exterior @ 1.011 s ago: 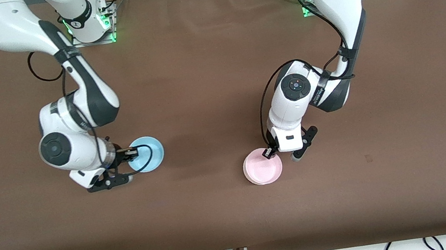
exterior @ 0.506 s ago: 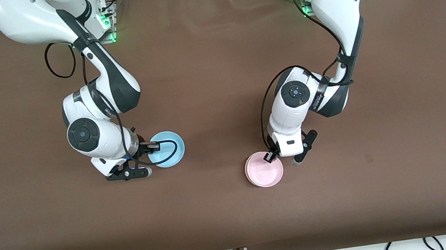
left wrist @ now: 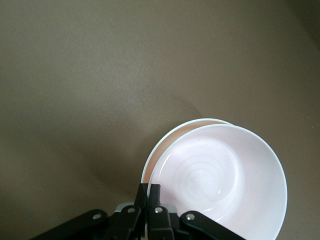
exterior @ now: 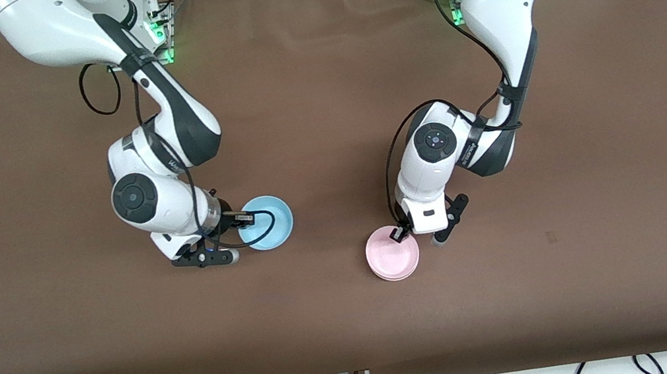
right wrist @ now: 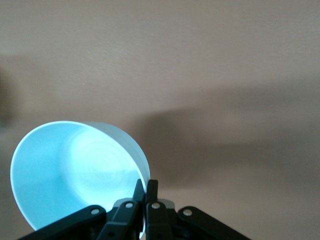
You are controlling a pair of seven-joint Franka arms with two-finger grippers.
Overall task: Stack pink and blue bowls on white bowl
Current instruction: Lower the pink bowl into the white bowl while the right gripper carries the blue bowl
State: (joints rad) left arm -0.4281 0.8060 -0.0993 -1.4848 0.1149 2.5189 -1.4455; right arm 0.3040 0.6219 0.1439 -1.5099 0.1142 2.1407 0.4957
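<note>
We see the left gripper (exterior: 396, 234) pinching the smooth pale-pink round bowl (exterior: 392, 254) at its twelve o'clock rim over the white bowl (left wrist: 162, 145), and the right gripper (exterior: 242, 217) clamping the smooth sky-blue round bowl (exterior: 270, 221) at nine o'clock.

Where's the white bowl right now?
In the left wrist view, the white bowl sits on the table directly under the pink bowl, which the left claw grips by the rim; only a crescent of it shows.

The table (exterior: 354, 317) is plain brown, the blue bowl (exterior: 272, 222) is light sky blue with no pattern, the pink bowl (exterior: 393, 256) is pale pink over a white bowl (left wrist: 165, 145), and both arms are white with black joints.
</note>
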